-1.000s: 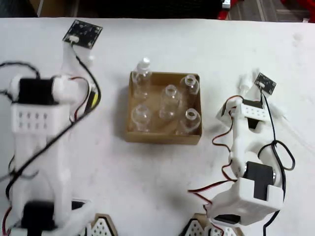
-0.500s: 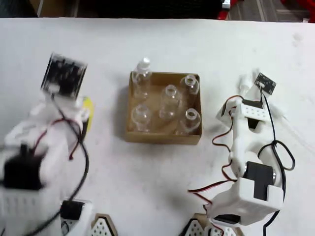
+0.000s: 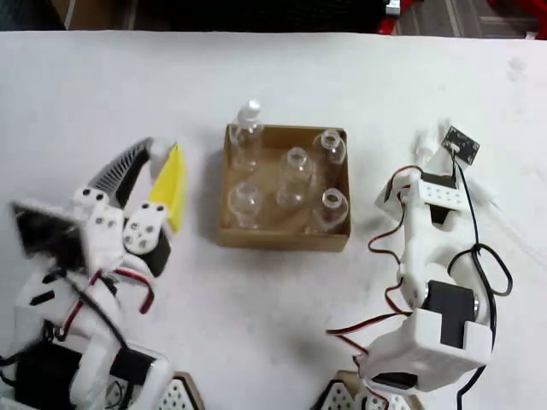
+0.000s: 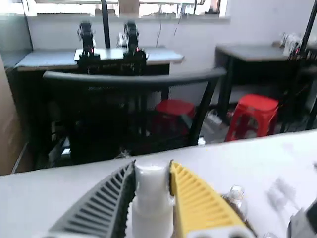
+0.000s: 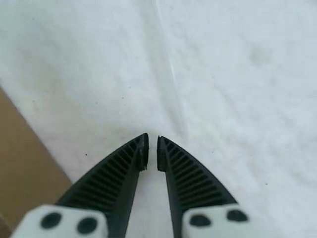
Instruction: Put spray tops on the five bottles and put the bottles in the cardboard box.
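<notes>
White spray top [image 4: 151,196] pinched in left gripper [image 3: 161,158], just left of cardboard box [image 3: 282,240]. Five bottles [image 3: 295,175] stand in box, back-left one capped. Right gripper [image 5: 150,151] right of box, over table [image 3: 282,77], pressed nearly together, empty.

The box [image 3: 282,237] is plain brown cardboard with a matt, papery face, and the bottles [image 3: 295,166] are clear, glossy plastic. The left gripper [image 4: 151,168] has ribbed matt plastic jaws, one grey and one yellow, around a smooth white plastic spray top [image 4: 151,196], while the right gripper [image 5: 151,146] has ribbed black plastic jaws. The table [image 5: 223,74] is white and matt, faintly scuffed.
</notes>
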`<state>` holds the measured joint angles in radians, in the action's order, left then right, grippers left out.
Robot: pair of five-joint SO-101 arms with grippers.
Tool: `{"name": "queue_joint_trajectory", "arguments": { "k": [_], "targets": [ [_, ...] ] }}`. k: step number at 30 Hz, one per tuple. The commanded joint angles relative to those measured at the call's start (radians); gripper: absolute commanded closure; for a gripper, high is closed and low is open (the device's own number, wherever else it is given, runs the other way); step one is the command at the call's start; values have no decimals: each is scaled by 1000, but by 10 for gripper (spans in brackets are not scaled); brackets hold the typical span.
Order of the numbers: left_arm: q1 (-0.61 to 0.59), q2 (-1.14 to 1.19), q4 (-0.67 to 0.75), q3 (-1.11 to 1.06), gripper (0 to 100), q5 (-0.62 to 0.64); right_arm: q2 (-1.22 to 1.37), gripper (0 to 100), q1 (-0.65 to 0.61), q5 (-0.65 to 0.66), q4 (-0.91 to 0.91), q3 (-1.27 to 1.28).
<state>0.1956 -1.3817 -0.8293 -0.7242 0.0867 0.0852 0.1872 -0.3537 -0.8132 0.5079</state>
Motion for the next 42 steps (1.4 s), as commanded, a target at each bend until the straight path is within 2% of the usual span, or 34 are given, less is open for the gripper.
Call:
{"name": "queue_joint_trajectory", "arguments": {
  "k": [1, 4, 9, 13, 21, 29, 36, 42],
  "targets": [
    [85, -7, 235, 9, 978, 75, -4, 978, -13, 9, 13, -28],
    [159, -4, 381, -44, 978, 72, -4, 978, -12, 9, 13, -28],
    [191, -4, 736, -308, 978, -17, -4, 978, -12, 9, 13, -28],
    [188, -4, 882, -459, 978, -32, -4, 978, -12, 9, 13, -28],
    [183, 16, 997, -552, 978, -34, -4, 978, -12, 9, 13, -28],
    [183, 283, 1226, -552, 978, -34, -4, 978, -12, 9, 13, -28],
    [160, 302, 1231, -575, 978, -28, -4, 978, -12, 9, 33, -26],
    [145, 229, 1223, -605, 978, -31, -4, 978, -13, 9, 36, -26]
  ]
}}
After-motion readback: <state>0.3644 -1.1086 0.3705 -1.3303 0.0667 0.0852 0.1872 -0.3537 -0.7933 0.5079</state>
